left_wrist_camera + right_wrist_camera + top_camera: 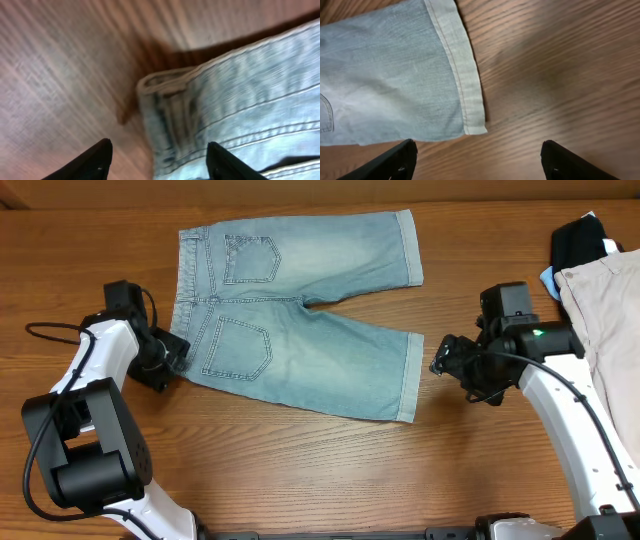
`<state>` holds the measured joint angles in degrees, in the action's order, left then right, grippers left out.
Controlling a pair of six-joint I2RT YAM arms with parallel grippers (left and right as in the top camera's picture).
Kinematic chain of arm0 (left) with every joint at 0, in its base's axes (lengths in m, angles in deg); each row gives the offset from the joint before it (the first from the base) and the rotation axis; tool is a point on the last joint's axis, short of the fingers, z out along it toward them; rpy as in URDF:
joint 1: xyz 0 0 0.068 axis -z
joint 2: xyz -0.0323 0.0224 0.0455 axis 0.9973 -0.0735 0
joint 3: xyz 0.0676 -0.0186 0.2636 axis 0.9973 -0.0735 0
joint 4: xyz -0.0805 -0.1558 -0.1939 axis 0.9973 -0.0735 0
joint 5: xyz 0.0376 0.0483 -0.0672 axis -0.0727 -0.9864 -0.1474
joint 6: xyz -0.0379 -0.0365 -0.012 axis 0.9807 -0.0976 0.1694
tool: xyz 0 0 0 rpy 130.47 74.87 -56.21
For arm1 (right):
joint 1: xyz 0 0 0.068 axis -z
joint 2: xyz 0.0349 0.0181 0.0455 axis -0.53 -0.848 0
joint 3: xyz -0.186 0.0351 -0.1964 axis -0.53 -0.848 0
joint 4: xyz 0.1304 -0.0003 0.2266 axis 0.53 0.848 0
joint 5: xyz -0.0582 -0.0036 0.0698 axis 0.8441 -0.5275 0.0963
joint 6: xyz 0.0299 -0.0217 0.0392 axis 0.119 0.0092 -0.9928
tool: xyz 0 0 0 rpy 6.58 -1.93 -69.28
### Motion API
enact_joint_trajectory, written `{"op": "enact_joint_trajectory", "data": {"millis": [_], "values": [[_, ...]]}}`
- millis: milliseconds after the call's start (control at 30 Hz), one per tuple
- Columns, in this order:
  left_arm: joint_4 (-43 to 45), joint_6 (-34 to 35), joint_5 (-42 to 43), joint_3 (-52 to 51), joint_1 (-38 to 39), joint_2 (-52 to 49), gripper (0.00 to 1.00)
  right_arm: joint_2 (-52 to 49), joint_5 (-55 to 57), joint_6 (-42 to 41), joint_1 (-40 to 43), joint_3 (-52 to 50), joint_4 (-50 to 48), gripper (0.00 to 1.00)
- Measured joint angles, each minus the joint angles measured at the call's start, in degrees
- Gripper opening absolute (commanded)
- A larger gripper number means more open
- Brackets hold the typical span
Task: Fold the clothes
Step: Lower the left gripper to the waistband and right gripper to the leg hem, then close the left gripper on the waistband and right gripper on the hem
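The faded light-blue denim jeans (300, 330) lie flat, stitched back pockets up, on the brown wood-grain bench (300, 480). Their legs splay toward the right and end in turned-up cuffs. The left claw (159, 167) is released, its black fingers straddling the thick, seamed waistband corner. The right claw (480, 165) is released too, fingers wide apart near the lower cuff's pale corner.

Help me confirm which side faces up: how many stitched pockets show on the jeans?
2. The far pocket sits on the jeans' upper leg in the overhead view; the near pocket on the lower leg. Any front pockets would be hidden.
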<state>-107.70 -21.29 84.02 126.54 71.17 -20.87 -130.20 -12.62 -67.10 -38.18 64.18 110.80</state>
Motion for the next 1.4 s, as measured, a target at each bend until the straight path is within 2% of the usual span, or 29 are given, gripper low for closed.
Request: {"op": "enact_joint_trajectory", "data": {"millis": [100, 233, 367, 500, 600, 767, 1000, 1200, 1400], "values": [[-0.2, -0.3, -0.5, 0.0, 0.0, 0.0, 0.58, 0.0, -0.1, -1.0, -1.6, -2.3, -2.8, 0.80], [1.0, -0.5, -1.3, -0.1, 0.0, 0.0, 0.50, 0.0, -0.2, -2.2, -3.5, -4.8, -6.3, 0.80], [3.8, -0.5, -1.6, -0.2, 0.0, 0.0, 0.48, 0.0, -0.2, -2.9, -5.3, -6.2, -10.0, 0.79], [5.3, -0.5, -1.5, -0.3, 0.0, 0.0, 0.36, 0.0, -0.2, -3.5, -7.4, -6.5, -11.8, 0.77], [5.2, -0.6, -1.5, -0.3, 0.0, 0.0, 0.31, -0.9, 0.0, -4.5, -9.4, -6.5, -12.7, 0.72], [4.9, -0.6, -1.5, -0.3, 0.0, 0.0, 0.04, -4.8, 0.0, -5.6, -12.7, -6.5, -13.6, 0.69], [4.1, -0.7, -1.5, -0.3, 0.0, 0.0, 0.04, -8.6, 0.0, -7.5, -16.2, -6.6, -11.9, 0.64], [3.6, -0.7, -1.5, -0.3, 0.0, 0.0, 0.04, -8.6, 0.0, -9.7, -17.8, -7.3, -10.7, 0.54], [3.3, -0.7, -1.5, -0.3, 0.0, 0.0, 0.05, -8.6, 0.0, -11.7, -18.3, -11.8, -12.5, 0.54]]}}
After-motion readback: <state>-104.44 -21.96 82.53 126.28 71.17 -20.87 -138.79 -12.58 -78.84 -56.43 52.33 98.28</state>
